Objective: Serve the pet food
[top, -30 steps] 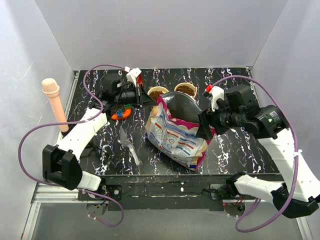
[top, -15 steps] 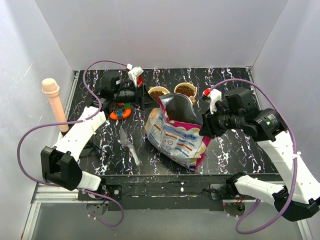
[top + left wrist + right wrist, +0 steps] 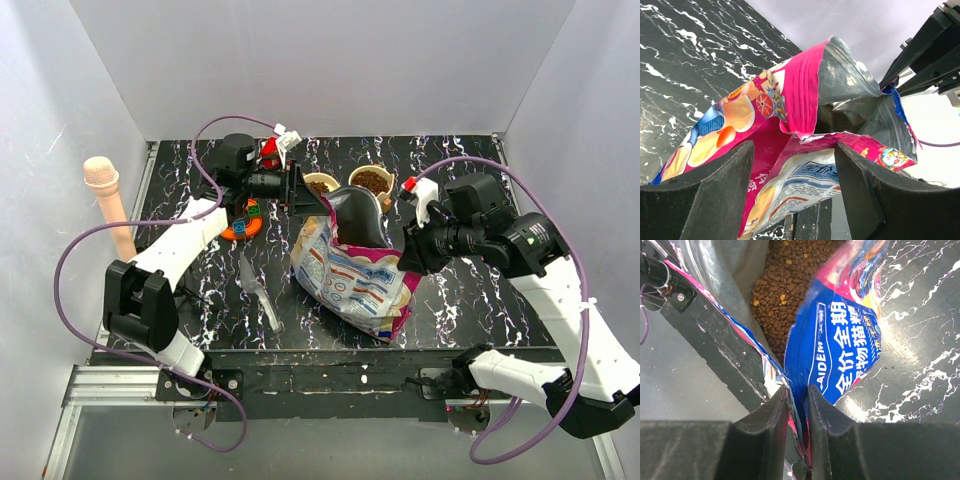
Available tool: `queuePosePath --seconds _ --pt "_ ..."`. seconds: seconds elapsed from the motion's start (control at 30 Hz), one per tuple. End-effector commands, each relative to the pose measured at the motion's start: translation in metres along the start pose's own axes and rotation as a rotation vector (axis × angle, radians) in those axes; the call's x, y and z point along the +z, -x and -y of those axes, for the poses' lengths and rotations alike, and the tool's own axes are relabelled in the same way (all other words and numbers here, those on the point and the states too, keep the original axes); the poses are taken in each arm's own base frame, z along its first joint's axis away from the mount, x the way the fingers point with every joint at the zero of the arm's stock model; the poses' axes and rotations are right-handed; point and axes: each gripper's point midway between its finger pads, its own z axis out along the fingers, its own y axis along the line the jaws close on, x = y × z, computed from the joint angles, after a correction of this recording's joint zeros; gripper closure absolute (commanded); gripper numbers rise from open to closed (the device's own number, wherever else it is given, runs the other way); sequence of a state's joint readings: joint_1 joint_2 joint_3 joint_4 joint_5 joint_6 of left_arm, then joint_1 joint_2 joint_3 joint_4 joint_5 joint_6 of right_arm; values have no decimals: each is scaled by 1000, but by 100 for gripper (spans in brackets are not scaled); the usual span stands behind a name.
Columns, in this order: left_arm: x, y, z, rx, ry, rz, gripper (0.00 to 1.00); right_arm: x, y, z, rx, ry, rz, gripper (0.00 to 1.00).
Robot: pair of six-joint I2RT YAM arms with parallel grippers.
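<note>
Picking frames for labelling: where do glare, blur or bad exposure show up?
Top external: evenly lit and sharp. Left wrist: background right of the bag is blown out white, and the left fingers are dark. Right wrist: right fingers are blurred, kibble is in focus.

Glossy foil-lined bag (image 3: 350, 270); marbled table (image 3: 470, 300)

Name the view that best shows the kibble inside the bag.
Right wrist: it looks into the open bag at the kibble. Top external shows only the bag's dark mouth; left wrist, just foil lining.
</note>
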State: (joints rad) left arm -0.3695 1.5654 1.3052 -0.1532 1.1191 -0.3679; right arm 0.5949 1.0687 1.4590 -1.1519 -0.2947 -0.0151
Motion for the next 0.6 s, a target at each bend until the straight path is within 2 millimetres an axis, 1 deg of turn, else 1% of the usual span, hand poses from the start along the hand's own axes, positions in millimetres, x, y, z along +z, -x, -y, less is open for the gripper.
queuePosePath --seconds 0.0,0.07,0.1,0.13,0.2,0.3,0.33,0.37,0.4,0.43,0.5,0.57 --pt "9 16 24 76 -110 15 37 -4 4 -1 9 1 4 74" --pt "10 13 21 71 -101 15 43 -6 7 1 13 -11 9 76" --pt "9 12 19 78 -82 19 53 -6 7 3 15 -22 7 78" --pt "8 12 16 80 -56 17 60 -7 7 5 39 -42 7 83" --pt "5 12 12 105 10 20 73 -10 4 15 61 -103 -2 97" --pt "-8 18 2 115 128 55 88 -16 -6 33 98 -224 -8 99" --pt "-15 24 -1 122 175 86 97 -20 -11 39 112 -271 -7 99" --pt "-23 32 -1 127 218 124 100 -23 -16 43 125 -302 -4 99" --pt "-30 37 -2 132 244 164 100 -28 -21 51 141 -356 2 99" --pt "-36 45 3 134 261 208 100 -32 -24 51 152 -371 14 99" --pt "-46 54 4 147 312 274 100 -36 -33 49 170 -372 19 99" --pt "-50 59 6 148 327 306 100 -37 -40 44 180 -353 17 99"
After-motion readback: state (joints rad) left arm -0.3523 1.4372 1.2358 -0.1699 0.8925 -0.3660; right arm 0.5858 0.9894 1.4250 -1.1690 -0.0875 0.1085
